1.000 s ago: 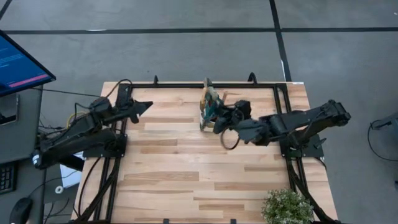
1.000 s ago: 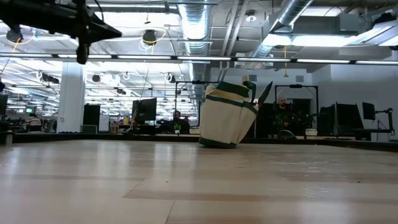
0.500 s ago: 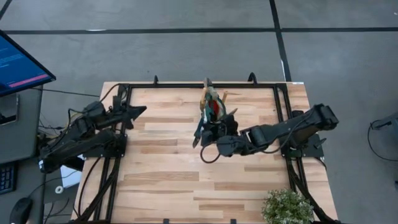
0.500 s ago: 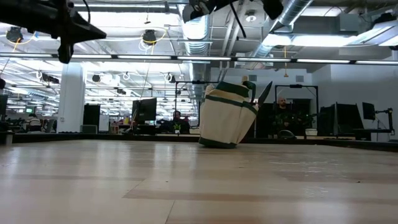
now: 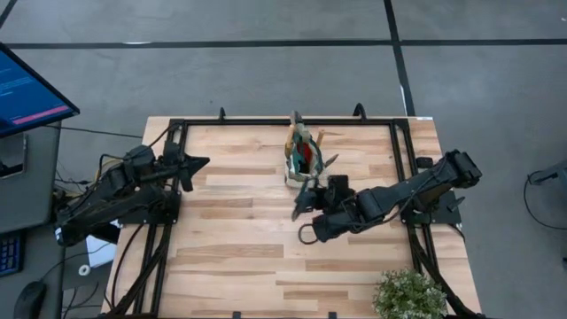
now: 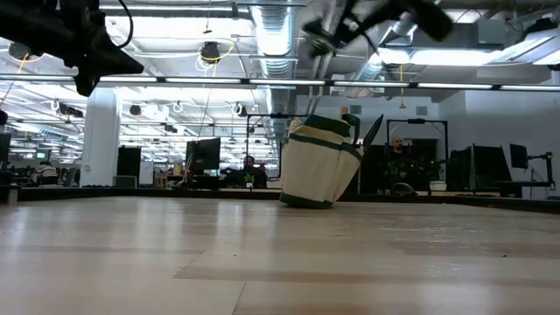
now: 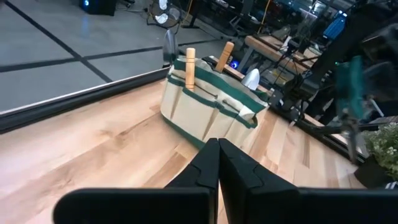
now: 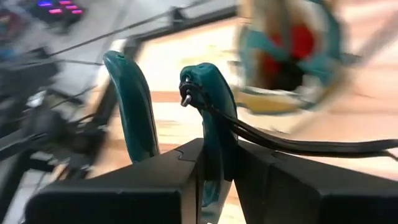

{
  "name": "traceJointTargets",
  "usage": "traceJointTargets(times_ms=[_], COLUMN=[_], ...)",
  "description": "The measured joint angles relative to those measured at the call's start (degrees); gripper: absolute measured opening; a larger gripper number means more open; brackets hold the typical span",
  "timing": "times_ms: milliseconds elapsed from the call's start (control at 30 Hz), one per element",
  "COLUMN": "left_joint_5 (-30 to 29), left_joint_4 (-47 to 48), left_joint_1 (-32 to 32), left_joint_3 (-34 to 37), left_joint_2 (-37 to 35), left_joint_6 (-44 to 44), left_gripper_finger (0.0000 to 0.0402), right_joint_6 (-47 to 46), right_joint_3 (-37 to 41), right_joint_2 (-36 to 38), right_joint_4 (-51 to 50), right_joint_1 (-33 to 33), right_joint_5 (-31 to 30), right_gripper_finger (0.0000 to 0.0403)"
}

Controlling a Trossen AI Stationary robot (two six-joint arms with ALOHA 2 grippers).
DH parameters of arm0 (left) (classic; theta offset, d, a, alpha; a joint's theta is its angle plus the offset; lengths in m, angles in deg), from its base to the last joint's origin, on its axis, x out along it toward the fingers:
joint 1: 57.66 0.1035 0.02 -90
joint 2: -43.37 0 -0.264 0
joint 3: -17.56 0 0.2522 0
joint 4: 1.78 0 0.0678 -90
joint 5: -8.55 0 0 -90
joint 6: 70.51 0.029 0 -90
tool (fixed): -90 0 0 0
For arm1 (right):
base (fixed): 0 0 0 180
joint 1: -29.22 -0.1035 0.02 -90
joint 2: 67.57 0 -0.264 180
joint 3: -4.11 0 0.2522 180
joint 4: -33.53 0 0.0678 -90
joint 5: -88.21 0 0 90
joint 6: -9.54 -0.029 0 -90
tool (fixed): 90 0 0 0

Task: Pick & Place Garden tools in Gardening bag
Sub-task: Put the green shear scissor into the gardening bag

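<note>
The beige gardening bag (image 5: 301,161) with teal trim stands on its base at the table's far middle, leaning a little in the low view (image 6: 319,162). Wooden tool handles (image 7: 190,62) stick out of its top, and something red lies inside. My right gripper (image 5: 306,199) hovers just on the near side of the bag, shut on the pruning shears (image 8: 208,106) with teal-blue handles. My left gripper (image 5: 199,162) is shut and empty, held high at the table's far left; it also shows in the left wrist view (image 7: 217,162). My right gripper pinches one teal handle (image 8: 210,134) of the shears between its two fingers. The other handle (image 8: 134,106) stands free beside one finger. A black cord loop (image 8: 298,146) trails from the held handle's end. The shears are lifted clear of the table.
A green leafy plant (image 5: 407,297) stands at the table's near right corner. A black frame (image 5: 266,121) runs along the far edge and both sides. Bare wood (image 5: 239,248) lies between the arms and toward the near edge.
My right gripper, with the shears in it throughout, has drawn back from the bag's top toward the table's near edge, swinging left and then back right and turning as it went. The cord loop has swung along below it. My left gripper has drifted slightly left.
</note>
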Motion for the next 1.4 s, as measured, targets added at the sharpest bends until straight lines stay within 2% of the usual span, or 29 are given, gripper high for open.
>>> traceJointTargets(times_ms=[167, 333, 700, 833, 933, 967, 1200, 1400], left_joint_5=[0.0, 0.0, 0.0, 0.0, 0.0, -0.1, -0.1, 0.2], left_joint_4=[0.0, 0.0, 0.0, 0.0, 0.0, 0.0, 0.0, 0.0], left_joint_1=[0.0, 0.0, 0.0, 0.0, 0.0, 0.0, 0.0, 0.0], left_joint_3=[0.0, 0.0, 0.0, -0.1, -0.1, -0.1, -0.1, -0.1], left_joint_2=[0.0, 0.0, 0.0, 0.1, 0.4, 0.6, 2.5, 4.0], left_joint_6=[0.1, 0.2, 0.1, 0.1, 0.1, 0.1, -0.1, -0.1], left_gripper_finger=[0.0005, 0.0008, 0.0007, 0.0004, 0.0006, 0.0007, 0.0005, 0.0006], right_joint_6=[-14.7, -17.9, -3.8, 0.7, 2.8, 3.2, 9.7, 13.5], right_joint_3=[0.0, 0.0, 0.1, 0.2, -0.6, -0.9, -9.4, -17.9], right_joint_2=[0.0, 0.0, -1.0, -3.3, -5.3, -6.0, -12.7, -17.8], right_joint_4=[-14.9, -20.8, -14.9, -11.7, -8.1, -9.5, -11.9, -20.2], right_joint_1=[-0.9, 0.9, 8.7, 10.8, 11.2, 11.2, 11.6, 12.8], right_joint_5=[2.9, 3.0, -2.4, -4.0, -7.3, -7.8, -14.0, -16.6], right_gripper_finger=[0.0050, 0.0050, 0.0050, 0.0050, 0.0050, 0.0050, 0.0050, 0.0050])
